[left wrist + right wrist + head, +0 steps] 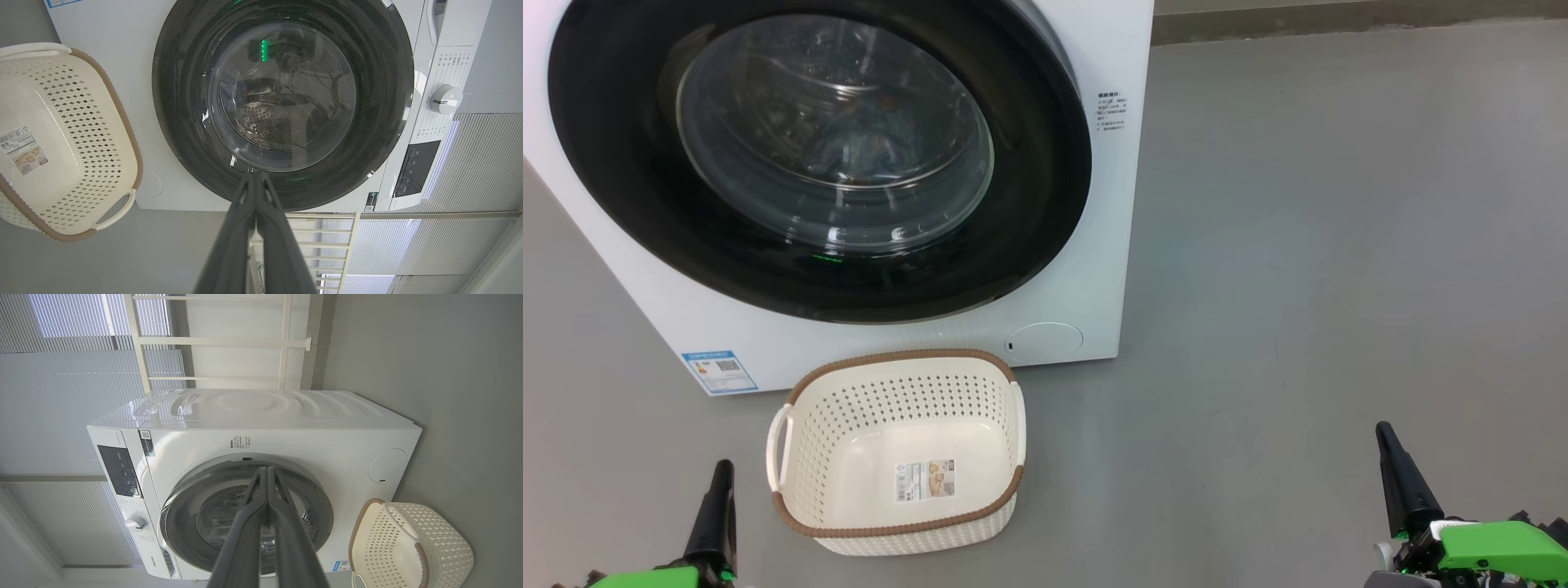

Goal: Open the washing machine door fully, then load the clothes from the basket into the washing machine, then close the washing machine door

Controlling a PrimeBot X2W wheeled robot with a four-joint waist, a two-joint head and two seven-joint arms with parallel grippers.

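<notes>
Head view: the washing machine door [833, 147] looks shut, up ahead of the left gripper [722, 472], which is nearer it than the right gripper [1387, 437]; both are pinched closed on nothing, the basket [898, 357] lies empty between them, and the clothes [866, 135] seem to lie behind the glass.

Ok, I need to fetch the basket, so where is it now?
In the head view the basket stands on the floor just before the washing machine, below its door, nearer the left hand.

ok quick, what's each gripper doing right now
Left gripper: closed, fingers pressed together, holding nothing.
Right gripper: closed, fingers pressed together, holding nothing.
</notes>
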